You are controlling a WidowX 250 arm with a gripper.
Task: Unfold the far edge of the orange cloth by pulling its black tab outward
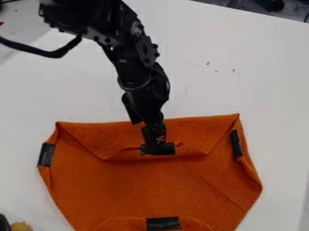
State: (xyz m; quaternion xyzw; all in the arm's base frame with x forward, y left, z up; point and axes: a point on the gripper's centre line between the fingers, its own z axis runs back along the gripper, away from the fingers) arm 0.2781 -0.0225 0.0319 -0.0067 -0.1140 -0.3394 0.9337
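The black gripper (157, 143) hangs down over the upper middle of an orange cloth (145, 187), its tip at a black tape patch (166, 149) on the cloth's folded-over top flap. Tip and patch are both dark and merge, so the hold on it is unclear. More black patches mark the cloth: one at the left edge (46, 154), one at the right edge (236, 144), and one on the folded bottom part (163, 224). The cloth's side edges are partly folded inward.
Under the cloth lies a white table (265, 90). A clear container with something yellow (21, 226) and a dark round item (3, 223) stands at the bottom left corner. A black cable (54, 53) loops from the arm at the upper left.
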